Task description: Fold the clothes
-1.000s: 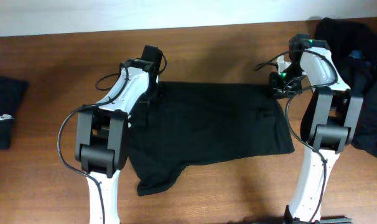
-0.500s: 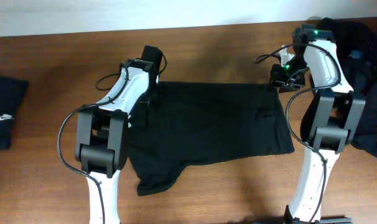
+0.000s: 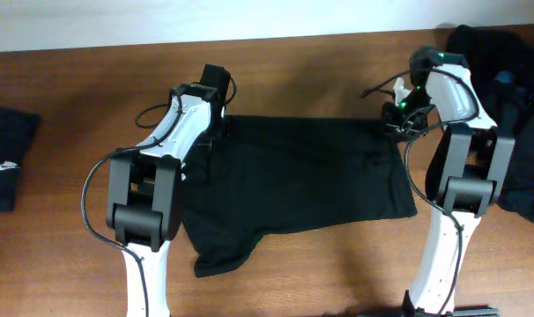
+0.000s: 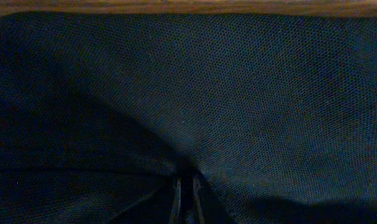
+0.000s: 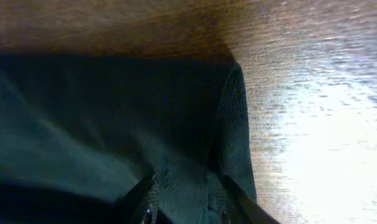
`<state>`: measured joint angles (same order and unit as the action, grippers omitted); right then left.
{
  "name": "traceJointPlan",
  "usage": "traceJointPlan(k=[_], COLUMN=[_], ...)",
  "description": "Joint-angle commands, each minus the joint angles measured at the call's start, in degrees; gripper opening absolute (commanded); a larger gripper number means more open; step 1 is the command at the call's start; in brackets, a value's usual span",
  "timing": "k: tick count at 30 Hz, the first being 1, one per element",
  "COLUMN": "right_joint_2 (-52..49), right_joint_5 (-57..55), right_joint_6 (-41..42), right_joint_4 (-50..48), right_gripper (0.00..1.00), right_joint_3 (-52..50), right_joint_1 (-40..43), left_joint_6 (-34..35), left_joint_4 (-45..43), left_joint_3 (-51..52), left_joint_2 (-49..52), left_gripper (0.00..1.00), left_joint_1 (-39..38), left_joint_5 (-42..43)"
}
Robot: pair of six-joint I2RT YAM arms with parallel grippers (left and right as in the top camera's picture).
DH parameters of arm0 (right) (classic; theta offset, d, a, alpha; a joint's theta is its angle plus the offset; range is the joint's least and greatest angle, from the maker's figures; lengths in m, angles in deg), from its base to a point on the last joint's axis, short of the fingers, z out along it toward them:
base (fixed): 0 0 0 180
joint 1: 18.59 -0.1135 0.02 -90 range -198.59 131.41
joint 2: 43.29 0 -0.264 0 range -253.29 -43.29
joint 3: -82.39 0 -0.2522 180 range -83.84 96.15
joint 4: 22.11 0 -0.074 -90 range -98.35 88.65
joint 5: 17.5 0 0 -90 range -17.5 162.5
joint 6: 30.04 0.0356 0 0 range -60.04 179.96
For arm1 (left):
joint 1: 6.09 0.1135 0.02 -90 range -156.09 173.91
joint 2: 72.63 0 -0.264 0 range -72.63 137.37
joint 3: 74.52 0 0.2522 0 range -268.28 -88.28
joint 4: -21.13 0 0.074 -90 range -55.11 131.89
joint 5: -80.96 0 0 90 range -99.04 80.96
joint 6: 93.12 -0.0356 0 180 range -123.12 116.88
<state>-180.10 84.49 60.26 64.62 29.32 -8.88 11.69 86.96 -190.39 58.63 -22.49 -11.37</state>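
Three lots of black clothing lie on the wooden table (image 3: 320,70). One T-shirt (image 3: 302,172) is spread flat in the middle between the two arms. One folded garment (image 3: 4,158) with a small white logo (image 3: 9,165) sits at the left edge. A rumpled heap (image 3: 514,79) lies at the far right; how many pieces it holds cannot be told.

The left gripper (image 4: 187,182) is at the T-shirt's upper left corner. Its jaws are nearly together, with the cloth puckered in and pinched between them.

The right gripper (image 5: 187,186) is at the upper right corner. Its jaws stand partly apart, straddling the hemmed edge, which lies slack between the fingers (image 5: 145,202).
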Motion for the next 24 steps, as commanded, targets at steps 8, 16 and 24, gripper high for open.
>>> traceJointPlan(k=[8,16,24], right_joint_2=[1.40,1.40,1.42], right_joint_5=[1.77,1.79,1.77], right_joint_6=[1.95,1.90,1.90], right_joint_4=[-0.96,-0.76,1.38], right_gripper=[0.26,0.04,0.04], right_joint_3=[-1.44,-0.68,6.08], right_joint_1=[0.07,0.13,0.44], left_joint_6=[-0.33,-0.31,-0.33], left_joint_4=[-0.83,-0.83,-0.83], left_joint_3=[1.66,1.66,1.66], left_joint_2=[1.90,1.90,1.90], left_gripper=[0.09,0.09,0.09], left_joint_1=[0.07,0.07,0.02], left_joint_5=[1.11,1.11,1.11])
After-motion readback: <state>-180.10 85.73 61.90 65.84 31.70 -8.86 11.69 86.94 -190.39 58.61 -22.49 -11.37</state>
